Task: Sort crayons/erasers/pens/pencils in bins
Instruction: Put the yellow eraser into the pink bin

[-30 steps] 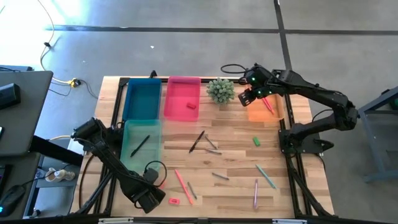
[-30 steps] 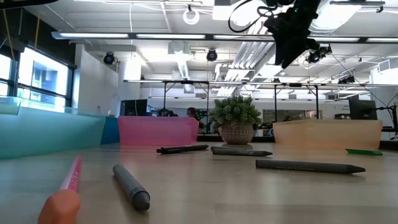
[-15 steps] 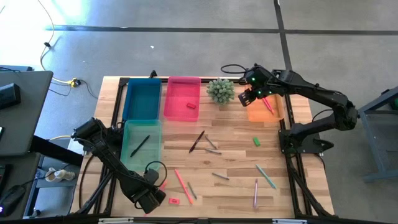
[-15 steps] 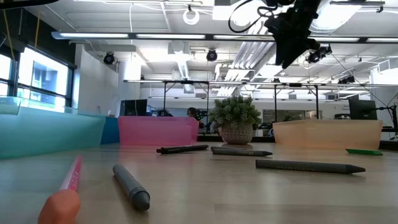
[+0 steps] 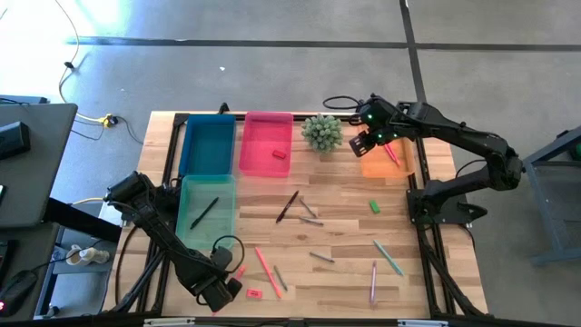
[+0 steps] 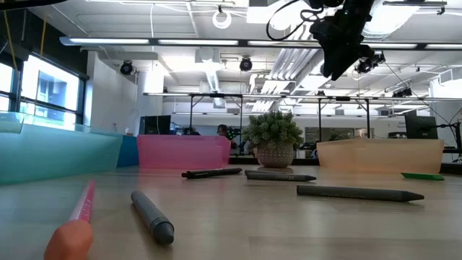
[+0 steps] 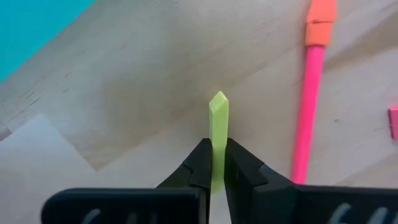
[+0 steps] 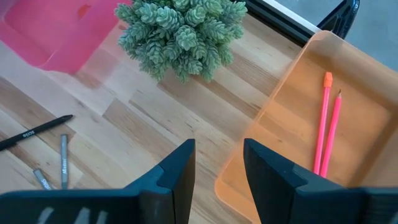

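Observation:
My left gripper (image 5: 227, 289) points down at the table's near left corner. In its wrist view it (image 7: 216, 167) is shut on a thin yellow eraser (image 7: 218, 121), which its body hides in the high view. A pink pencil (image 7: 309, 106) lies beside it on the wood. My right gripper (image 5: 370, 138) hangs open, high over the gap between the plant (image 5: 321, 132) and the orange bin (image 5: 388, 156). The blue bin (image 5: 207, 143), pink bin (image 5: 267, 143) and teal bin (image 5: 207, 202) stand at the far left. My left gripper pinches the yellow eraser by its two broad faces at one end (image 7: 217, 158), between its two fingers. The fingers come from above, pointing down. The eraser stands on edge and sticks out past the fingertips. I cannot tell whether it is off the wood.
Two pink pencils (image 8: 326, 124) lie in the orange bin, a dark pen (image 5: 204, 213) in the teal bin, a red eraser (image 5: 279, 154) in the pink bin. Loose on the table are a green eraser (image 5: 373, 206), a red eraser (image 5: 255, 292), and several pens and crayons around the middle.

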Tool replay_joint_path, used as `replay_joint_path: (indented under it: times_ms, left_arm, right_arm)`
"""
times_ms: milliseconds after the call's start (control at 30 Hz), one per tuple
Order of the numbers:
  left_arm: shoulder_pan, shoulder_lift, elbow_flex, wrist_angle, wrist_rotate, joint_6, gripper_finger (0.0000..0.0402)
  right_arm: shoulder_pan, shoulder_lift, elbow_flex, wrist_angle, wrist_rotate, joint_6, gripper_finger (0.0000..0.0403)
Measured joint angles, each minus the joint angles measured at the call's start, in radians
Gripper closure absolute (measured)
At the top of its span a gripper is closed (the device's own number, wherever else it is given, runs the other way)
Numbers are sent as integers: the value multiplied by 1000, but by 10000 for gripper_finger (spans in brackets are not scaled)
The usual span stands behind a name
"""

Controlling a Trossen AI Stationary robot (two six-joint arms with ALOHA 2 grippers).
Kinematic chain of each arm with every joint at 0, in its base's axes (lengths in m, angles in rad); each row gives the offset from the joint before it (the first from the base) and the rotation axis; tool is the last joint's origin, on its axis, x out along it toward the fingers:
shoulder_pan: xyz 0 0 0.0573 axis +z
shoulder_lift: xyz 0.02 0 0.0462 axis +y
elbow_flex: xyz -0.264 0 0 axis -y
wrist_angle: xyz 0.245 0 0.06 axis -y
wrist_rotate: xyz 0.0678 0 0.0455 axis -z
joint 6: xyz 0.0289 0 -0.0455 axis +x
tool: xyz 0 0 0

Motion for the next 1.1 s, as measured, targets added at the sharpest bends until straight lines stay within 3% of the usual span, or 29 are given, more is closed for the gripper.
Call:
replay_joint_path:
  times_ms: [800, 1100]
  left_arm:
    - [25, -256, 0, -27, -9, 155, 400]
    - [96, -422, 0, -36, -217, 247, 401]
  right_arm:
    - [0, 0, 0, 3, 60, -27, 274]
    - [0, 1, 0, 3, 84, -17, 274]
